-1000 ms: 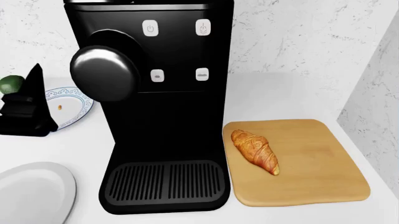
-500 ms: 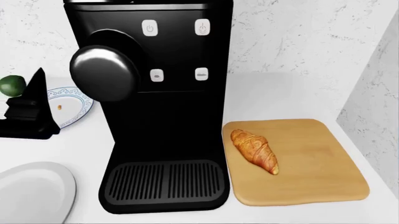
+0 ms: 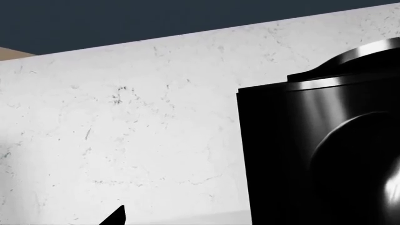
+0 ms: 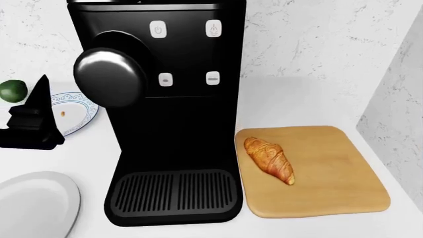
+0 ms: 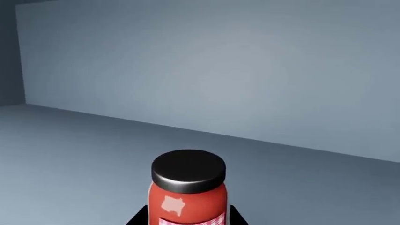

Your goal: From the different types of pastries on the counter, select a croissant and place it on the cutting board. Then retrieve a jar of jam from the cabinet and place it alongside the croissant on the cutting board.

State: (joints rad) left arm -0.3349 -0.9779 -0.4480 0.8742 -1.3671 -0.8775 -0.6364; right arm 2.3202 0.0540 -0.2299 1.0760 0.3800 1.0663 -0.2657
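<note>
The croissant (image 4: 270, 160) lies on the cutting board (image 4: 330, 183), in its left part, with one tip pointing to the far left and the other to the near right. The board rests on the white tabletop (image 4: 290, 101), just to the right of a black coffee machine (image 4: 165, 109).

On the left side of the machine, the left end effector (image 4: 33, 116) is above the tabletop beside a patterned plate (image 4: 79, 111); I cannot tell if it is open or closed. A green fruit (image 4: 12, 90) is far left, and a plain plate (image 4: 36, 203) is near left.

The jar of jam (image 5: 187, 190) stands upright on a grey cabinet shelf (image 5: 75, 150). The fingers (image 5: 138, 218) of the right end effector (image 5: 187, 218) are on both sides of the jar, spread apart; contact is not clear.
</note>
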